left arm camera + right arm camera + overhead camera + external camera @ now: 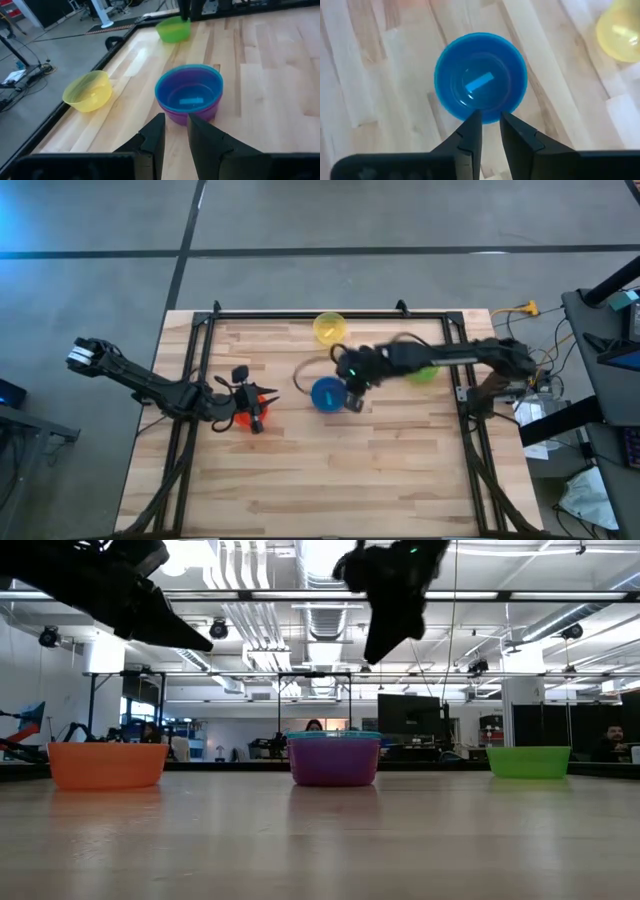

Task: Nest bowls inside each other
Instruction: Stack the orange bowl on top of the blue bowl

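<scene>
A teal-blue bowl (189,90) sits nested inside a purple bowl (192,112) near the middle of the wooden table (330,480), the pair seen from the low view as one stack with a thin teal rim above the purple wall. The right gripper (487,122) hangs above the stack's edge, its two dark fingers (470,132) close together with a narrow gap between them and nothing held (released, by every view that shows it). From the stack, a yellow bowl (329,328) stands at about 12 o'clock in the high view, near the table's far edge, and a green bowl (424,372) lies at roughly 2 o'clock, partly hidden under the right arm. An orange bowl (244,416) rests well apart at about 9 o'clock, beneath the left gripper (172,137), which is raised off the table; its fingers are likewise nearly together and empty, pointing toward the nested pair. A person shows in the room beyond the table.
</scene>
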Motion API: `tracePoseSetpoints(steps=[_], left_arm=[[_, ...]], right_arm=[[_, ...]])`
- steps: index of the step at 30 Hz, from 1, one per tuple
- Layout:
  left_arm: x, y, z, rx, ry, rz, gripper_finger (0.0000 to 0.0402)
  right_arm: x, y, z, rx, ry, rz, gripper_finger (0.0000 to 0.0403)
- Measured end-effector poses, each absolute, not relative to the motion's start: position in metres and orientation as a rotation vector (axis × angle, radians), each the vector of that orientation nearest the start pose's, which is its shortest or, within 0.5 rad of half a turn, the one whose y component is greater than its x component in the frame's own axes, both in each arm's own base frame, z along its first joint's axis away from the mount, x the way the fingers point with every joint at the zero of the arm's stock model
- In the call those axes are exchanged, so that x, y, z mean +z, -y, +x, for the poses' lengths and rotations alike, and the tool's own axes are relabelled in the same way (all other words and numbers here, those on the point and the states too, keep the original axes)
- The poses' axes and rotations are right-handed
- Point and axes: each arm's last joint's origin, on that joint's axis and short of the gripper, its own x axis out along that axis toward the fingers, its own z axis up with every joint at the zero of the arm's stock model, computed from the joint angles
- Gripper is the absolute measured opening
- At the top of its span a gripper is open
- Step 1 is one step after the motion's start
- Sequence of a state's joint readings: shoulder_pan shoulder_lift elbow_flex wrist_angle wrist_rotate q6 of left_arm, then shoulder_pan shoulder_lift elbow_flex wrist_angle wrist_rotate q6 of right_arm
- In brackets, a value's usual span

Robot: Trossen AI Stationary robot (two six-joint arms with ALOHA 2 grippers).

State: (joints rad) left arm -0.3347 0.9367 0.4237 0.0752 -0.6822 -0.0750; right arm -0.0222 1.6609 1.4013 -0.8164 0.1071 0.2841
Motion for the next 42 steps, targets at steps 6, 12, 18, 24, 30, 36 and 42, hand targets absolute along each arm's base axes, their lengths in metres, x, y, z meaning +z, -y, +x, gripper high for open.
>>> tracePoseSetpoints(steps=[6,12,18,24,30,36,42], left_arm=[[0.206,0.046,0.185,0.323,-0.393,0.143,0.0067],[0.207,0.047,0.189,0.322,-0.351,0.123,0.0067],[0.21,0.05,0.196,0.306,-0.291,0.09,0.0067],[0.218,0.052,0.196,0.233,-0.346,0.075,0.0067],[0.233,0.048,0.184,0.301,-0.589,0.065,0.0067],[0.26,0.042,0.17,0.398,-0.798,0.052,0.0067],[0.292,0.029,0.169,0.37,-0.954,0.008,0.0067]], right_arm=[[0.263,-0.049,0.307,-0.248,-0.735,0.155,0.0063],[0.25,-0.086,0.28,-0.116,-0.417,0.192,0.0063],[0.247,-0.098,0.262,-0.105,-0.287,0.138,0.0065],[0.251,-0.109,0.246,-0.038,-0.274,0.095,0.0064],[0.259,-0.114,0.237,0.008,-0.249,0.004,0.0064],[0.255,-0.112,0.234,0.01,-0.289,-0.057,0.0062],[0.254,-0.112,0.234,0.015,-0.299,-0.106,0.0063]])
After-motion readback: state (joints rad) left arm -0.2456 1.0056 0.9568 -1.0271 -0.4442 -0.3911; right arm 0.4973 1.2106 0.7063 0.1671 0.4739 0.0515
